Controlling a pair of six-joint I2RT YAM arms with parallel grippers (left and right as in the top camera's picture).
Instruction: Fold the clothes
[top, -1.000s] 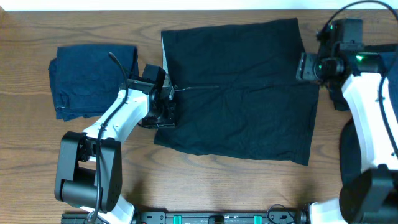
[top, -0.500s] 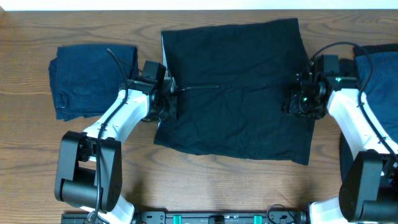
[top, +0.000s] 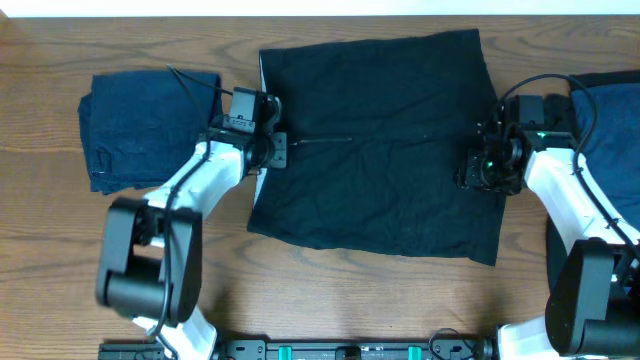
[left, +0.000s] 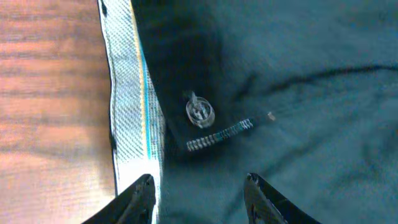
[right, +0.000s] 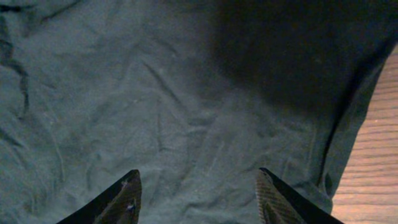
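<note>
The black shorts-like garment (top: 380, 140) lies spread flat in the middle of the table. Its pale grey waistband strip (left: 127, 93) runs along its left edge, with a clear button (left: 200, 112) and a short stitched bar beside it. My left gripper (top: 272, 150) is open over that waistband edge; its fingers (left: 199, 190) straddle the strip and the black cloth. My right gripper (top: 487, 166) is open over the garment's right edge, fingers (right: 199, 190) spread above wrinkled cloth (right: 155, 112). A folded navy garment (top: 148, 125) lies at the left.
Another navy cloth (top: 608, 120) lies at the right edge, partly under my right arm. Bare wooden table (top: 320, 290) runs in front of the garment. Wood (right: 373, 162) shows past the garment's right hem.
My right arm came down from the back right onto the garment's right edge and settled there. My left gripper shifted slightly up along the waistband edge.
</note>
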